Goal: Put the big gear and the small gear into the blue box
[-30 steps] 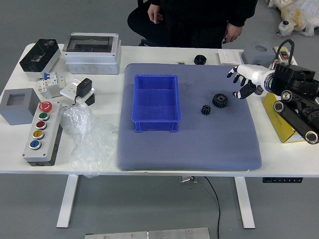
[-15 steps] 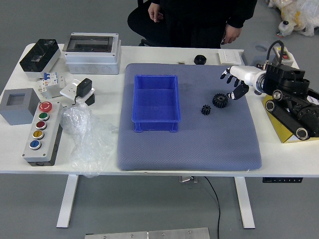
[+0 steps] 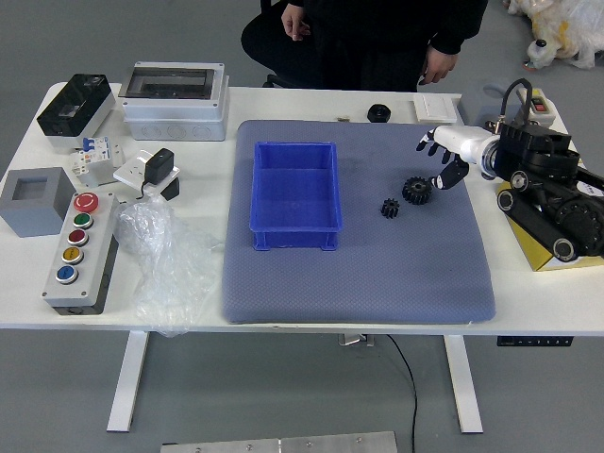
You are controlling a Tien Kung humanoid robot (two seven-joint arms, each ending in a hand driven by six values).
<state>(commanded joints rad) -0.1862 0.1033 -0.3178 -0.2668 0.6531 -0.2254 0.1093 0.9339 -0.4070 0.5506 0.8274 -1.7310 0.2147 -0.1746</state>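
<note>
On the blue-gray mat (image 3: pixel 359 293), small gear (image 3: pixel 390 209) lies nearest me, big gear (image 3: pixel 416 191) just beyond it and to its right. Both outside the blue box (image 3: pixel 295 240), which sits to their left on the same mat. Yellow box (image 3: pixel 531 243) under my right forearm. My right hand (image 3: pixel 453 157) is over the mat's right side, fingers apart, nothing held, thumb near big gear; can't tell if touching. Farther, black round part (image 3: pixel 378 113) by the mat's far edge. Past the table, a person in black, one hand (image 3: pixel 437 64) lowered near the table edge, other hand (image 3: pixel 295 23) by the body.
</note>
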